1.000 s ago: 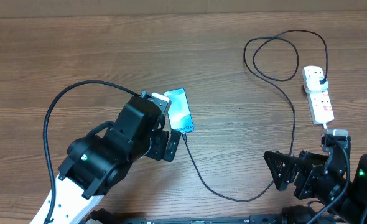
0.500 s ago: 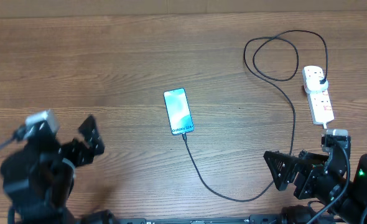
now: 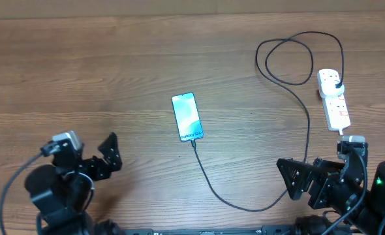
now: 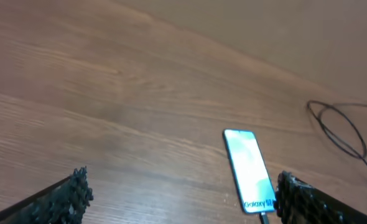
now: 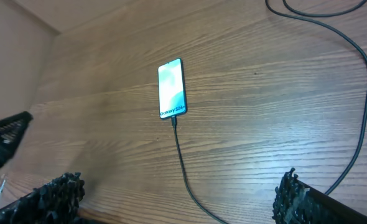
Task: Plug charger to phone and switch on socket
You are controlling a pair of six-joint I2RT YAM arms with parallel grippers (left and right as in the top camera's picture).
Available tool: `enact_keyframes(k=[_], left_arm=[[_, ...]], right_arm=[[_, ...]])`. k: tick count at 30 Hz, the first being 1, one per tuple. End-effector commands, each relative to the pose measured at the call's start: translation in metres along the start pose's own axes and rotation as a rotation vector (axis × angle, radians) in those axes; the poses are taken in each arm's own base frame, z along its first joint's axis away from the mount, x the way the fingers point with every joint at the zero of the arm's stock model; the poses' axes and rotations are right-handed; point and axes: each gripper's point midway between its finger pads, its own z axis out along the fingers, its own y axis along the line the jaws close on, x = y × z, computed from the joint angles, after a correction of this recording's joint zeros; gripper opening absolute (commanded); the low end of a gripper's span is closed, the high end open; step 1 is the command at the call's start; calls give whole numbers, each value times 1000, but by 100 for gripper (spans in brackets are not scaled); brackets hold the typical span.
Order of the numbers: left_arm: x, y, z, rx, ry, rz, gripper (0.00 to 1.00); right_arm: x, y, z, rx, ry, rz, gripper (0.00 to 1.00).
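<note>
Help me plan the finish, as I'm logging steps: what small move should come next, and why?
Probably move the right hand toward the switch on the power strip. The charger cable already meets the bottom edge of the phone, its plug sits in the strip, and the right hand is open, empty and nearest.

Wooden table (image 3: 88, 59): on my overhead feed I see brown boards, with the grain running from 9 o'clock to 3 o'clock. A plain tan surface (image 3: 179, 5) borders the table's far edge at 12 o'clock. My left wrist feed shows that same tan surface (image 4: 283, 25) toward 1 o'clock, and my right wrist feed shows it toward 10 o'clock.
</note>
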Motion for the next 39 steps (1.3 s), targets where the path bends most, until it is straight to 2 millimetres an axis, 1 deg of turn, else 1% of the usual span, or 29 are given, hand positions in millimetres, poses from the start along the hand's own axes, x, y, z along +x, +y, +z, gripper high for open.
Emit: enact_keyframes(k=[1,7,13,14,19,22,26,28,29,37,39], left_arm=[[24,-9,12,99,-39,-3,100],[40,-5,26,144,-151,-26,100],[51,10,38,113,-230,-167,100],[49,9,38,118,-249,-166,100],[42,11,35,87,-301,-130,100],[37,12,32,66,-337,-55,99],[36,18,32,18,-348,0,100],[36,18,32,12,-348,34,100],[36,18,32,4,-347,87,100],[36,18,32,-19,-347,215,100],[36,18,32,-20,-348,223,100]], right_arm=[[-1,0,0,2,-3,-9,100],[-1,0,0,2,-3,-9,100],[-1,0,0,2,-3,-9,100],[-1,0,0,2,-3,-9,100],[-1,0,0,2,-3,-9,100],[-1,0,0,2,-3,-9,100],[-1,0,0,2,-3,-9,100],[-1,0,0,2,-3,-9,100],[-1,0,0,2,-3,-9,100],[-1,0,0,2,-3,-9,100],[-1,0,0,2,-3,-9,100]])
